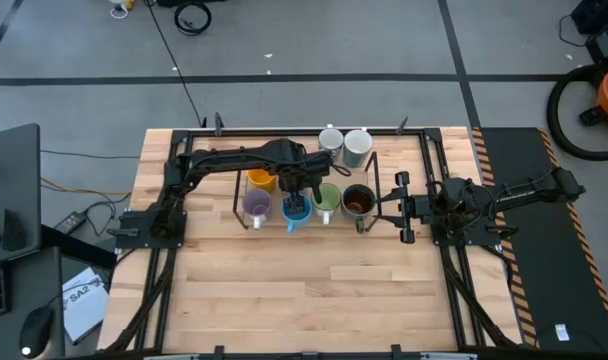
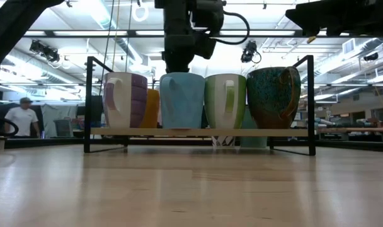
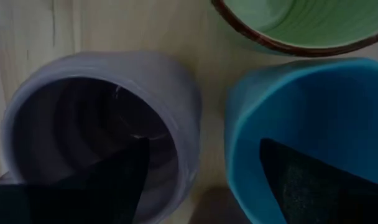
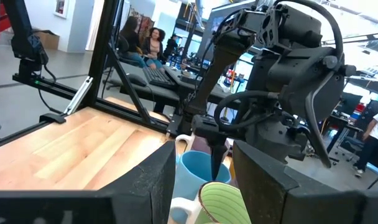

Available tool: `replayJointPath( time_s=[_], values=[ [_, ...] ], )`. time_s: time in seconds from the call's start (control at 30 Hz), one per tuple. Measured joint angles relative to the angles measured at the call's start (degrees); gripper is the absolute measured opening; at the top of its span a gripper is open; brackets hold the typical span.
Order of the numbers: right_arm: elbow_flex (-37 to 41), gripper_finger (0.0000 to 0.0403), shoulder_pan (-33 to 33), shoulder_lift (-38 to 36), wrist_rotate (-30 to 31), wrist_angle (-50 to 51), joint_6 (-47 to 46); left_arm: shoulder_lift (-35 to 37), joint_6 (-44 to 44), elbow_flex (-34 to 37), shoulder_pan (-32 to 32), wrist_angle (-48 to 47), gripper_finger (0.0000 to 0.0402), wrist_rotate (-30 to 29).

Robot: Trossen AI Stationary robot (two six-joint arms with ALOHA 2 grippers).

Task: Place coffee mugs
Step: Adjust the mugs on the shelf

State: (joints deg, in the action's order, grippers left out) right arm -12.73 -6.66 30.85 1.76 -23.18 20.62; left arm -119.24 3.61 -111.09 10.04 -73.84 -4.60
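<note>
The left gripper [image 1: 297, 196] is held spread over the blue mug [image 1: 297, 210], one finger [image 3: 301, 180] inside, closing to grip it on the rack [image 2: 198, 132].

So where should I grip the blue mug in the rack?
By the rim wall of the blue mug, from straight above, one finger inside. It stands upright, mouth open, with the lavender mug and green mug close on both sides.
</note>
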Motion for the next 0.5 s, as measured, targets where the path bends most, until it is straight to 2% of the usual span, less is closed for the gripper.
replayJointPath(
  time_s=[0.5],
  values=[
    [0.0, 0.0166, 0.0, 0.0, 0.0, -0.1, 0.0, 0.0, 0.5, 0.0, 0.0, -0.1, 0.0208, -0.7]
  ],
)
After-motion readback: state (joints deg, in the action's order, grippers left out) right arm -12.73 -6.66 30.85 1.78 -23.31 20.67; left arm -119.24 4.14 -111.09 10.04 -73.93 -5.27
